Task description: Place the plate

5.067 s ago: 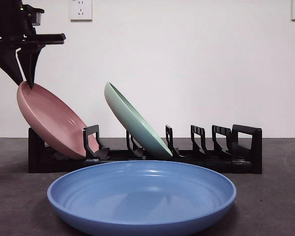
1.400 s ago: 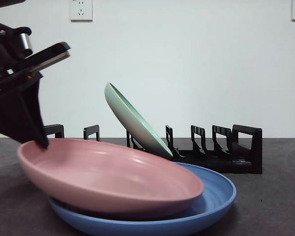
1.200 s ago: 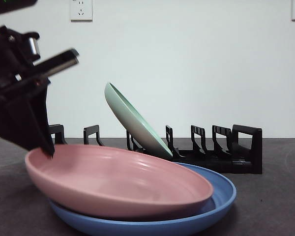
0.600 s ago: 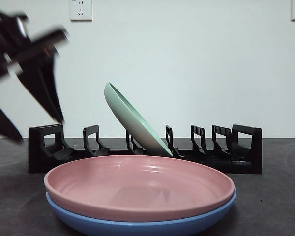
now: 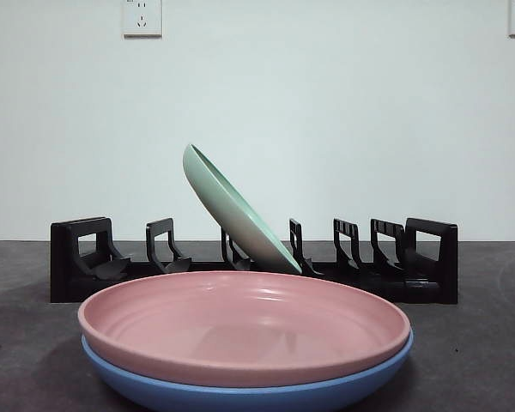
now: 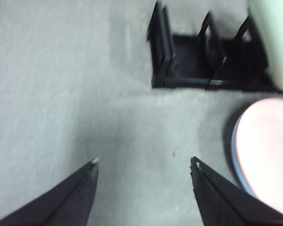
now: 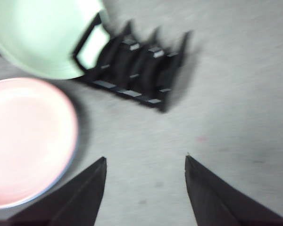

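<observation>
The pink plate (image 5: 240, 322) lies nested flat in the blue plate (image 5: 240, 395) on the worktop before the black dish rack (image 5: 421, 257), both tools empty with jaws apart above bare worktop; it looks rigid, glossy, breakable, best pinched at its rim.

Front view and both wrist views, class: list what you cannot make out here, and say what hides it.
- Blue plate: inside hidden by the pink plate nested in it, all views.
- Rack: lower middle hidden behind the plates, front view.
- Green plate: cut by the edge, left wrist view.
- Left end effector and right end effector: absent from the front view.
- Both wrist views are blurred.
</observation>
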### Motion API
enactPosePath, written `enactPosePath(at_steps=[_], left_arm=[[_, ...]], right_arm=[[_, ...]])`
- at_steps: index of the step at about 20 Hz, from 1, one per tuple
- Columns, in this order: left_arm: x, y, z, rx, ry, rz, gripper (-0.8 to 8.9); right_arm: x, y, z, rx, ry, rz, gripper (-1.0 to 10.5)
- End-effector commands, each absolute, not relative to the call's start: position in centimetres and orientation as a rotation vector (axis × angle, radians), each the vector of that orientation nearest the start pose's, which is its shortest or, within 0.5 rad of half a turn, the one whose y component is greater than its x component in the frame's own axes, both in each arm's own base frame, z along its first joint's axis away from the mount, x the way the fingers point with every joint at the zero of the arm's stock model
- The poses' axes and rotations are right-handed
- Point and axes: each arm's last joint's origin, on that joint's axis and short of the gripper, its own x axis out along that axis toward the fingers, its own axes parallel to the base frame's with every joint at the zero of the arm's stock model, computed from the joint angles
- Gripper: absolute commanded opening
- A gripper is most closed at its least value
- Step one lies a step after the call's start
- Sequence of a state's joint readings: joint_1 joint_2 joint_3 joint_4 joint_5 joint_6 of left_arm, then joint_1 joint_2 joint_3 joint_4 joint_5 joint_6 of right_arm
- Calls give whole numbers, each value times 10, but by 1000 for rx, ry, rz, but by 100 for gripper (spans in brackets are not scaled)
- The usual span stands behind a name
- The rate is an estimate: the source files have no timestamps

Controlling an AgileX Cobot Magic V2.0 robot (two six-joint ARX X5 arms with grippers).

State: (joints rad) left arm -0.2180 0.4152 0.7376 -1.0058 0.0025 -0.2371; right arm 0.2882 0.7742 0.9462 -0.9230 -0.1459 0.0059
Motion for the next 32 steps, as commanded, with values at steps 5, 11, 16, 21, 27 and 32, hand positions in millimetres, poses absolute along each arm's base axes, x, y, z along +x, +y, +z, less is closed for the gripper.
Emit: enactPosePath(at_steps=[5, 11, 16, 21, 27, 32], left_arm=[[63, -14, 288, -142, 671, -139, 312], [63, -14, 289, -141, 665, -134, 312], [63, -14, 289, -140, 665, -134, 312], [63, -14, 289, -140, 665, -134, 312], [63, -14, 289, -140, 665, -134, 312], [63, -14, 289, -140, 665, -133, 312]], right_arm=[[183, 83, 338, -1, 838, 539, 278], [250, 160, 367, -53, 854, 686, 278], [286, 217, 365, -89, 865, 762, 278], [310, 254, 339, -114, 909, 789, 306], [325, 275, 302, -108, 979, 807, 310], [326, 287, 289, -93, 1004, 833, 307]])
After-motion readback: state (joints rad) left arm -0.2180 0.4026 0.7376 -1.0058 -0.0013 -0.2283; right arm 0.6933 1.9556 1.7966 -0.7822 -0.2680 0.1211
